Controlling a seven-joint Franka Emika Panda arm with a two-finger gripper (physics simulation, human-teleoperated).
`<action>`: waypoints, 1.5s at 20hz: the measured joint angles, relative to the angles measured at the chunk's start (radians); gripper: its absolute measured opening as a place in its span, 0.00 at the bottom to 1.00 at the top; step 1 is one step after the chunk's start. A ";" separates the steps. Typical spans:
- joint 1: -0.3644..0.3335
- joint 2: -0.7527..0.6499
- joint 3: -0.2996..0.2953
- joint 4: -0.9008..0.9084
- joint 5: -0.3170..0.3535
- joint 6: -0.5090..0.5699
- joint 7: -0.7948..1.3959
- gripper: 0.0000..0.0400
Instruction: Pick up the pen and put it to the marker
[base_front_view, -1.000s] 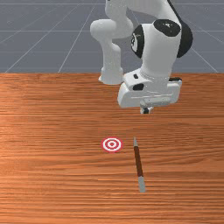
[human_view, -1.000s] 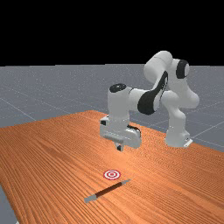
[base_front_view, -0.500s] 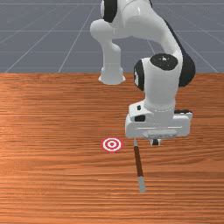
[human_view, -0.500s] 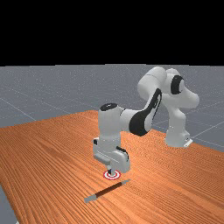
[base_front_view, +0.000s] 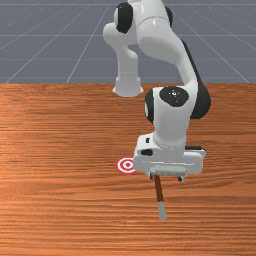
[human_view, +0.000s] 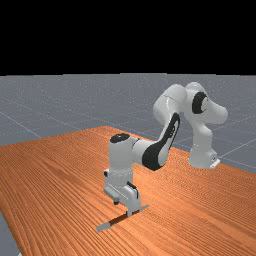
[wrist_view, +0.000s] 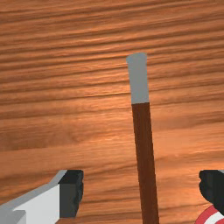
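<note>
The pen (wrist_view: 144, 148) is lying on the tabletop (base_front_view: 55, 200) near the marker (base_front_view: 128, 165); the fingers (wrist_view: 71, 193) are standing wide apart, one on each side. Closing too high, they could be missing it; uneven contact could be rolling it.

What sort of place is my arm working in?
Probably a simulated test bench rather than a real workshop: a flat, round red-and-white ringed marker lies on an orange-brown wooden table, and beyond it stretches a grey floor ruled with thin pale lines.
</note>
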 joint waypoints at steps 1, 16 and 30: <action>-0.001 0.005 0.000 -0.004 0.000 0.001 0.000 0.99; 0.048 0.101 -0.057 0.018 -0.077 -0.006 0.027 0.37; -0.029 -0.200 -0.082 -0.277 -0.052 -0.040 -0.056 0.23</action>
